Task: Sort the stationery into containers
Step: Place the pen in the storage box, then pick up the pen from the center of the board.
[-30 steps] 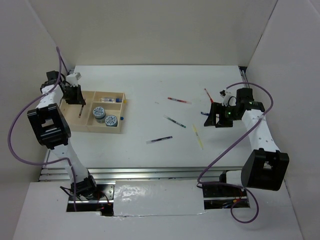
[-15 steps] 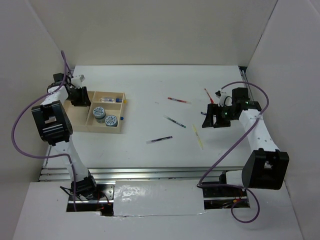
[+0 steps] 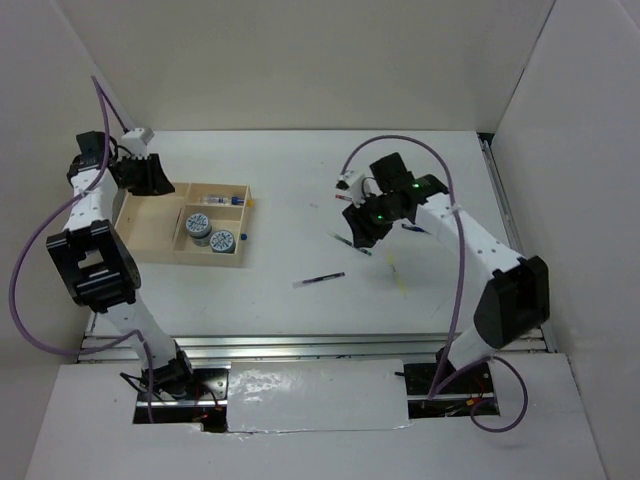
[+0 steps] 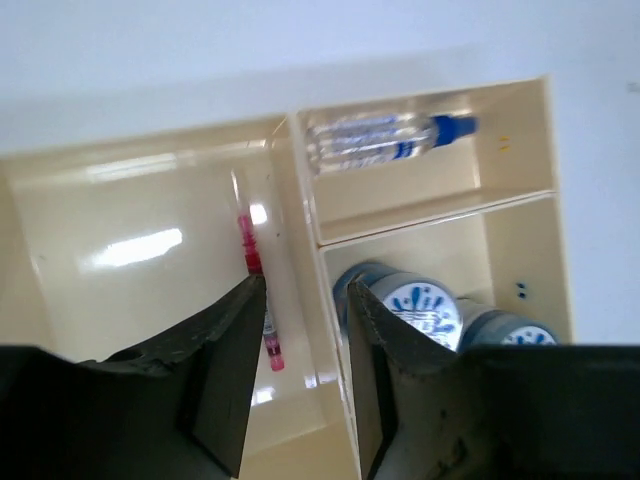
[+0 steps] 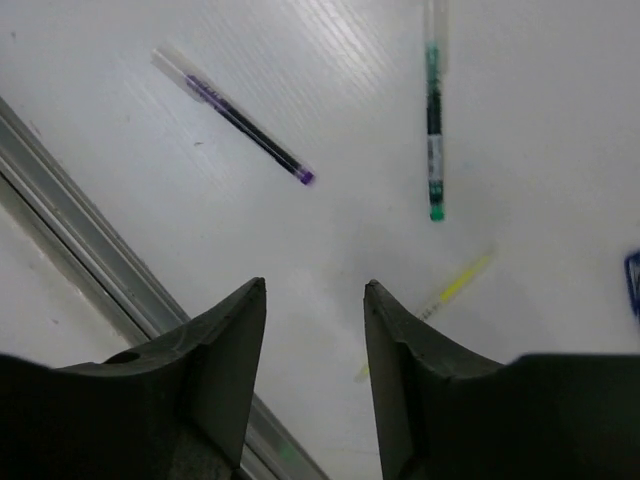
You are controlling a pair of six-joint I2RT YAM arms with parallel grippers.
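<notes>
Far left on the desk (image 3: 300, 160), the left claw (image 3: 150, 178) hangs over the far-left corner of the tan tray (image 3: 150, 240). In its wrist view the fingers (image 4: 225, 350) are spread with nothing between them. Under the claw a red pen (image 4: 247, 238) lies flat in the big left compartment, close along the divider wall. Its lower part is partly hidden by the left finger.

On the right side of the tray, a clear pen with a blue cap (image 3: 222, 200) lies in the narrow far compartment. Two blue-white tape rolls (image 3: 198, 226) (image 3: 222, 240) stand side by side in the near compartment.

Right of the tray, a dark purple pen (image 3: 320, 279) lies loose on the desk, well apart from the tray.

Further right, the right claw (image 3: 362, 228) hovers above the desk, spread and holding nothing. Its wrist view shows bare desk between the fingers (image 5: 225, 350). There the purple pen lies up-left and a green pen (image 5: 433, 130) up-right. A pale yellow pen (image 5: 455, 285) lies just right of the right finger. All three pens lie flat and do not touch each other.
</notes>
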